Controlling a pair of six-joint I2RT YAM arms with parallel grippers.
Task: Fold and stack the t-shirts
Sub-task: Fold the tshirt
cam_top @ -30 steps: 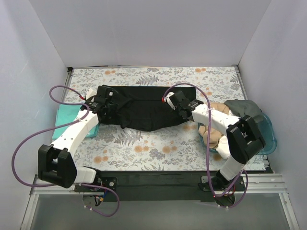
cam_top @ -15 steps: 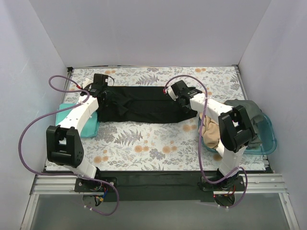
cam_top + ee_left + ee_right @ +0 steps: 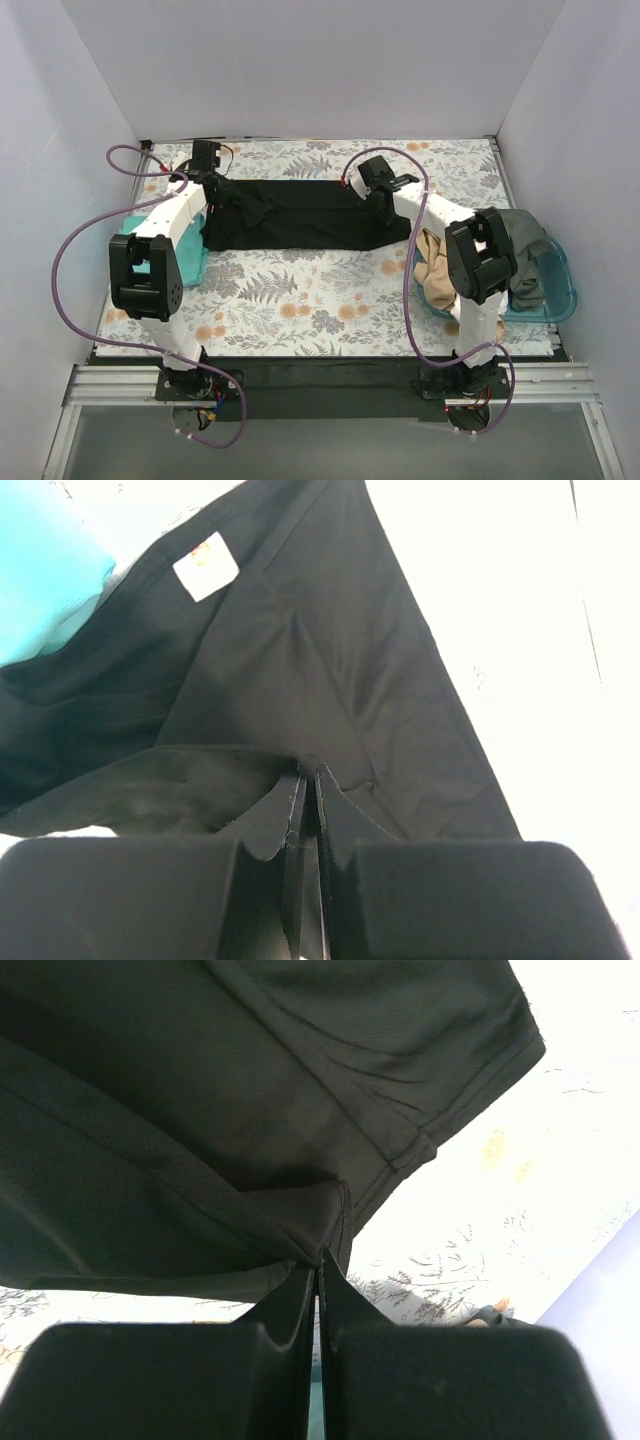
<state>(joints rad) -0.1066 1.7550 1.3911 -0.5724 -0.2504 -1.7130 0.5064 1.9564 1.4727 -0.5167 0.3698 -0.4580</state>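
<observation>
White walls (image 3: pixel 320 70) on 3 sides; floral table (image 3: pixel 300 300) below. Black t-shirt (image 3: pixel 300 215) lay spread across far half, w/ left gripper (image 3: pixel 306 777) pinched tight on its left end & right gripper (image 3: pixel 320 1263) pinched on right end. Neck label (image 3: pixel 205 565) near left claw.

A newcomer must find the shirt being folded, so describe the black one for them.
On the floral table, look at the far half: the black t-shirt lies spread as a wide band, its ends pinched by the left gripper and the right gripper. It is the only black cloth, unlike the teal shirt beside it and the tan shirt and grey shirt in the basket.
</observation>
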